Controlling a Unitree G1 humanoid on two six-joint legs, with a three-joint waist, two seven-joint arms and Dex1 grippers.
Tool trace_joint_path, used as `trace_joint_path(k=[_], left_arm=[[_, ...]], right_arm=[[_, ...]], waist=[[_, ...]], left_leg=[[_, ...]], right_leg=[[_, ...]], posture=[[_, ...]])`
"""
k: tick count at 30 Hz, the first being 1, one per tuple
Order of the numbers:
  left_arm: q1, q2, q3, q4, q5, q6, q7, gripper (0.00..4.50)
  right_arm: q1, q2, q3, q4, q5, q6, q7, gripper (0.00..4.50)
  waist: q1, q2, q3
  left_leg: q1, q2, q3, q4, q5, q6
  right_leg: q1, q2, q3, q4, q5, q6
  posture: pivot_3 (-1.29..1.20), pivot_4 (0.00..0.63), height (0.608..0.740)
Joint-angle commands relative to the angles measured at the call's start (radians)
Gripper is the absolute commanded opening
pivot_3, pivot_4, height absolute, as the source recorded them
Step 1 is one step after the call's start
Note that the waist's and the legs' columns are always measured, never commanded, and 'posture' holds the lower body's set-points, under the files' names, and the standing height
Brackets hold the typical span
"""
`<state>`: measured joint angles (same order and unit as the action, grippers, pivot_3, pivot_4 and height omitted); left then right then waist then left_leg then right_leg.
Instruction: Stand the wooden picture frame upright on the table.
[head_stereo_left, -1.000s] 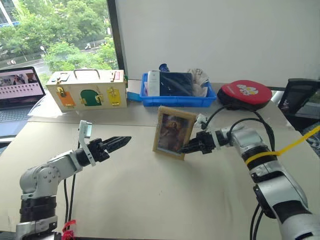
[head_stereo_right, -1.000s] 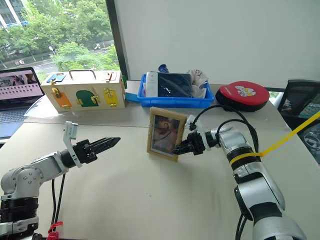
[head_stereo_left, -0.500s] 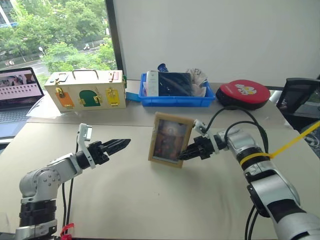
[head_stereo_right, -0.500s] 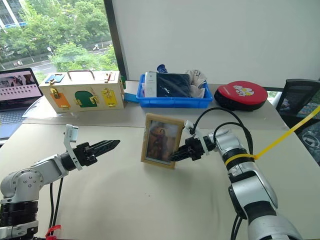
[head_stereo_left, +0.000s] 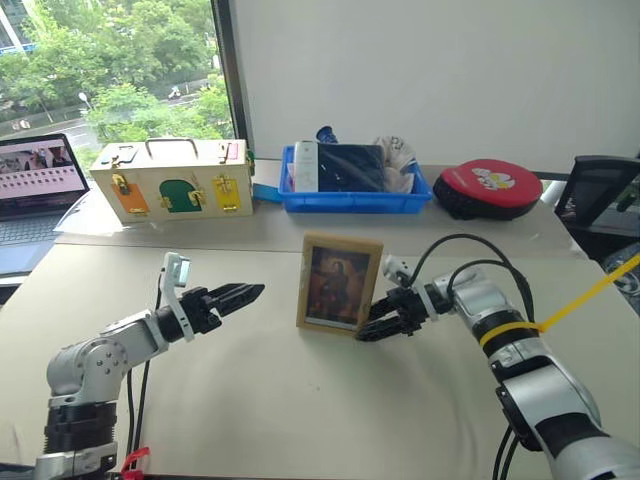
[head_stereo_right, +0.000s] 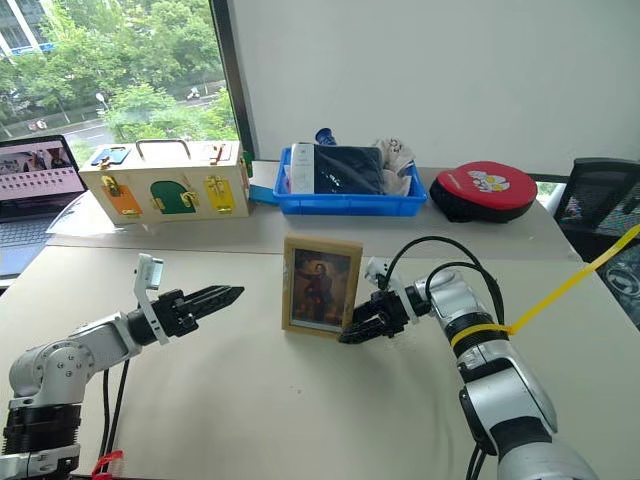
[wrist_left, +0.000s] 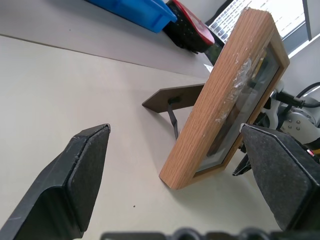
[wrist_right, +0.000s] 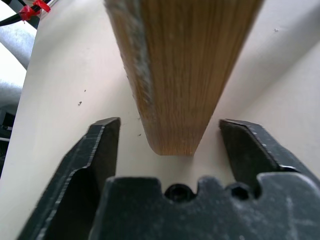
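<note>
With left gripper (head_stereo_left: 245, 293) spread and idle, wooden picture frame (head_stereo_left: 339, 282) stands mid-table (head_stereo_left: 300, 400) on its fold-out stand. Right gripper (head_stereo_left: 376, 324) jaws wide, straddling frame's edge without touching. Release step; next: back out straight, no nudge.

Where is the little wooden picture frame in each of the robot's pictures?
Left eye view: the wooden picture frame stands mid-table.
Right eye view: same, near the centre.
Left wrist view: right of centre, seen edge-on.
Right wrist view: its edge between the open fingers.
Shared landmark: the beige table.
</note>
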<state>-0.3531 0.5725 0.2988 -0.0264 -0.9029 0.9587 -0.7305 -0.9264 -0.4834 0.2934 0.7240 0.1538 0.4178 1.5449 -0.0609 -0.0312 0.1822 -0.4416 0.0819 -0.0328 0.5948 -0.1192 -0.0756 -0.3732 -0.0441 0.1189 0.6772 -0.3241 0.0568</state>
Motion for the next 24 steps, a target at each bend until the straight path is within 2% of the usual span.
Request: trace_joint_path(k=[1, 7, 12, 16, 20, 24], left_arm=[[-0.019, 0.018, -0.006, -0.013, 0.013, -0.037, -0.043, 4.50], [0.031, 0.051, -0.020, -0.047, 0.076, -0.140, -0.114, 4.50], [0.113, 0.069, -0.063, -0.081, 0.257, -0.339, -0.087, 4.50], [0.146, 0.043, -0.103, -0.108, 0.443, -0.500, 0.045, 4.50], [0.173, 0.026, -0.091, -0.211, 0.442, -0.476, 0.097, 4.50], [0.222, 0.022, -0.112, -0.245, 0.478, -0.497, 0.112, 4.50]], right_arm=[[0.006, -0.042, -0.071, -0.053, 0.032, 0.021, -0.018, 4.44], [0.104, -0.181, -0.210, -0.044, 0.078, 0.022, -0.060, 4.44], [0.265, -0.235, -0.384, -0.178, 0.156, -0.095, -0.142, 4.44], [0.492, -0.202, -0.543, -0.504, 0.215, -0.123, -0.331, 4.44], [0.730, -0.119, -0.666, -0.751, 0.283, -0.059, -0.524, 4.44], [0.850, -0.080, -0.667, -0.879, 0.295, -0.040, -0.615, 4.44]], waist=[[0.001, 0.000, 0.000], [0.021, 0.000, 0.000], [0.018, 0.000, 0.000], [0.018, 0.000, 0.000], [0.023, -0.001, 0.000], [0.019, 0.000, 0.000]], left_leg=[[0.000, 0.000, 0.000, 0.000, 0.000, 0.000], [0.000, 0.000, 0.000, 0.000, 0.000, 0.000], [0.000, 0.000, 0.001, -0.003, 0.000, 0.000], [0.000, 0.000, 0.000, -0.004, -0.001, 0.000], [0.000, 0.000, 0.001, -0.003, -0.001, 0.001], [0.000, 0.000, 0.001, -0.002, -0.001, 0.001]], right_leg=[[0.000, 0.000, 0.000, 0.000, 0.000, 0.000], [0.001, 0.000, 0.000, -0.002, 0.000, 0.000], [0.001, 0.000, 0.000, -0.005, 0.000, 0.000], [0.001, 0.000, 0.001, -0.006, 0.000, 0.000], [0.001, 0.000, 0.001, -0.006, 0.000, 0.000], [0.003, -0.001, 0.002, -0.006, 0.000, 0.000]], posture=[[0.00, 0.150, 0.726], [0.00, 0.150, 0.726], [0.00, 0.150, 0.726], [0.00, 0.150, 0.726], [0.00, 0.150, 0.726], [0.00, 0.150, 0.726]])
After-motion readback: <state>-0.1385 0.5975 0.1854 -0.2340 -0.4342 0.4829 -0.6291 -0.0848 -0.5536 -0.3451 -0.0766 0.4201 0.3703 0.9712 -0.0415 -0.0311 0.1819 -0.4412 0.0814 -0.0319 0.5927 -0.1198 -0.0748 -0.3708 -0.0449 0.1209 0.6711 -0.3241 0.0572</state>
